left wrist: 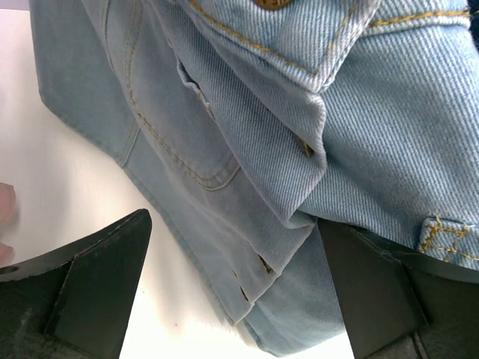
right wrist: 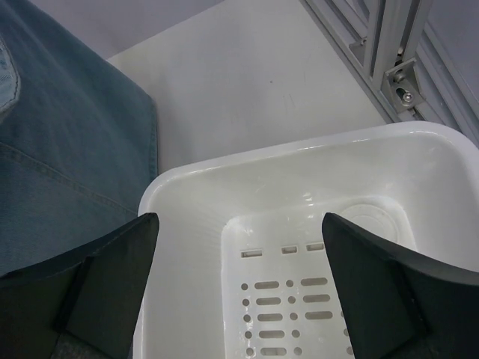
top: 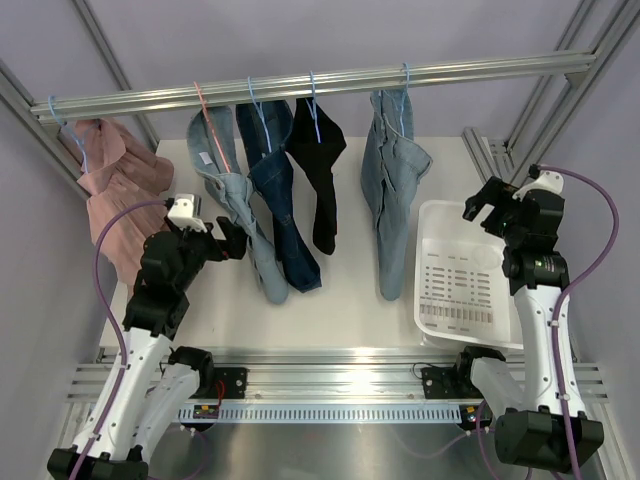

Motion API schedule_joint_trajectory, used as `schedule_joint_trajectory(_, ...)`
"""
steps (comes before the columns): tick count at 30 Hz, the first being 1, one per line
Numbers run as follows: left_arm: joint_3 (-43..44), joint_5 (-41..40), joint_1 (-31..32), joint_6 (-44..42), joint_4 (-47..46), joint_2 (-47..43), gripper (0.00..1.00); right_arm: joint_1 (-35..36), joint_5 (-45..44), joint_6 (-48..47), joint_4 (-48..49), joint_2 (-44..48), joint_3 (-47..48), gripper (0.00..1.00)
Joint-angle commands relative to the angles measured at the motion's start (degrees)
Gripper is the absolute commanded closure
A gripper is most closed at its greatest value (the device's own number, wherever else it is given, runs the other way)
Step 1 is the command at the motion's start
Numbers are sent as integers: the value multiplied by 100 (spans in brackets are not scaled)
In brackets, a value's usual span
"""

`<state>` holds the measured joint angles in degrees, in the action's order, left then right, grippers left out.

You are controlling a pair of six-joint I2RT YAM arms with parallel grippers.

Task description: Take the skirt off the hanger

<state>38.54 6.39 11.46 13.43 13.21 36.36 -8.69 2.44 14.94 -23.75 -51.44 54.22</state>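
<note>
Light denim skirt point(top: 222, 180) hung on pink hanger point(top: 205, 115) from rail point(top: 320, 82), second garment from left. Left gripper point(top: 232, 240) wide open, close against skirt's buttoned front, clamping nothing; contact unclear. Right gripper point(top: 487, 206) wide open, empty, above white basket point(top: 438, 214) on tabletop point(top: 345, 295).

**Denim, gloss plastic, satin metal**

The skirt point(left wrist: 247, 149) is pale blue denim, matt, with a fine diagonal rib in the weave. It is sewn in mustard thread and has a dull brass-coloured button point(left wrist: 271, 4) at the waistband. The basket point(right wrist: 299, 172) is smooth white plastic, glossy enough to carry highlights. The table point(right wrist: 247, 82) is flat, matt white. The rail point(top: 300, 87) is pale ridged metal with a satin sheen. Also hanging there are dark jeans point(top: 282, 190) in heavier denim, a matt black garment point(top: 322, 180) and a crumpled pink cloth point(top: 115, 180).
</note>
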Motion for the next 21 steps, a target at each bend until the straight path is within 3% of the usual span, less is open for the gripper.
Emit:
schedule_joint_trajectory(1,294,-226,22,-34,-337,-102,1,-19,37,-191,-138,3,553,1)
schedule_joint_trajectory(6,539,-472,23,36,-56,-138,1,-10,1397,-1518,-665,72,906,1)
schedule_joint_trajectory(10,1040,-613,23,194,627,-120,1,7,3809,-3500,-1288,170,898,1)
schedule_joint_trajectory(14,1690,-622,22,441,1279,-112,1,34,5000,-4111,-1990,-110,941,0)
schedule_joint_trajectory(17,2331,-622,23,687,1692,63,1,34,5276,-3412,-1628,-418,942,0)
schedule_joint_trajectory(21,3342,-771,22,880,2307,704,1,34,5337,-3243,-1151,-455,696,1)
